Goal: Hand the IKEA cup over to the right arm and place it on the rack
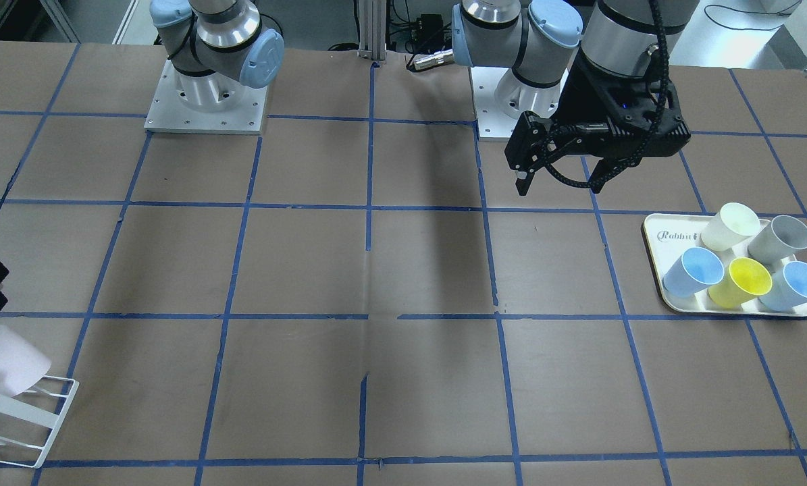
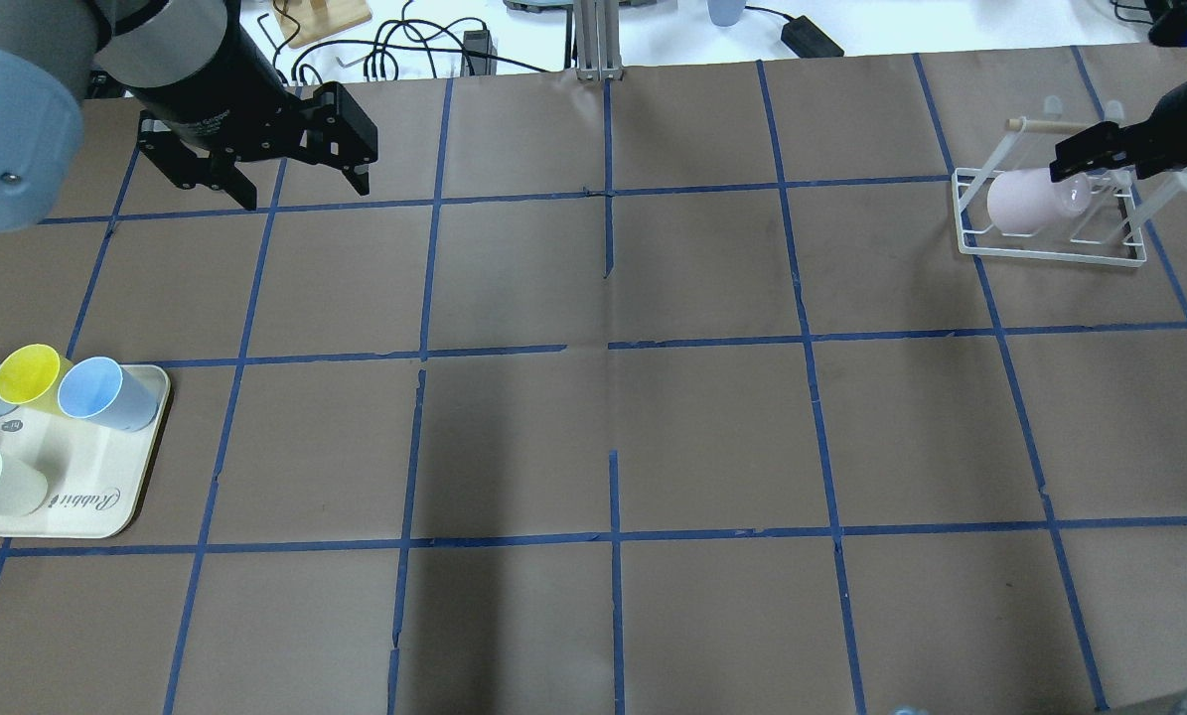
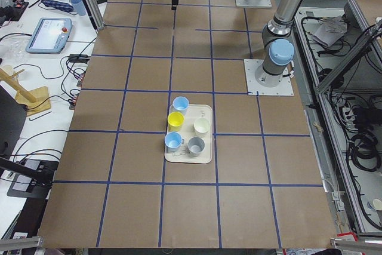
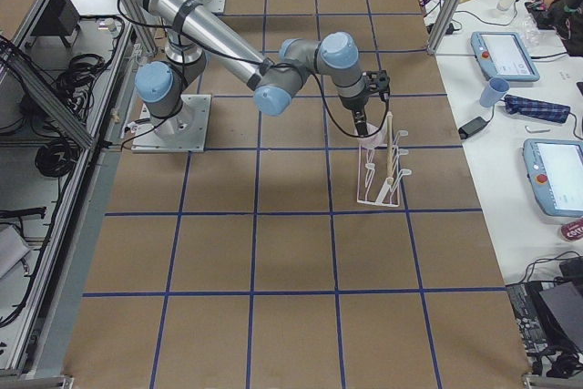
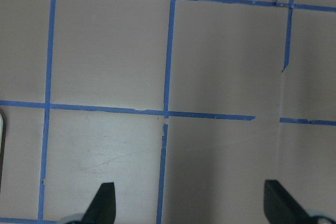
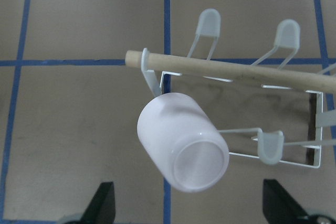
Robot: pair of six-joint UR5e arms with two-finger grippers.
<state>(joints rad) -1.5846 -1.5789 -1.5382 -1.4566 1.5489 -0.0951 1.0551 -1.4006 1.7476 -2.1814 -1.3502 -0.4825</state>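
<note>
The pale pink IKEA cup [image 6: 184, 148] hangs upside down and tilted on a prong of the white wire rack [image 6: 294, 161], just under its wooden dowel. It also shows in the overhead view [image 2: 1022, 202] and the front view [image 1: 8, 361]. My right gripper [image 6: 190, 208] hovers over the cup with its jaws wide open, not touching it; it shows at the far right in the overhead view [image 2: 1090, 159]. My left gripper [image 2: 303, 191] is open and empty, high above bare table at the far left [image 5: 189, 198].
A cream tray [image 2: 106, 511] at the left table edge holds several cups: two blue, a yellow [image 1: 741, 281], a pale yellow-cream [image 1: 731, 226] and a grey [image 1: 781, 237]. The rack [image 2: 1050, 248] stands near the table's far right corner. Both arm bases [image 1: 204, 101] are bolted along the robot's edge.
</note>
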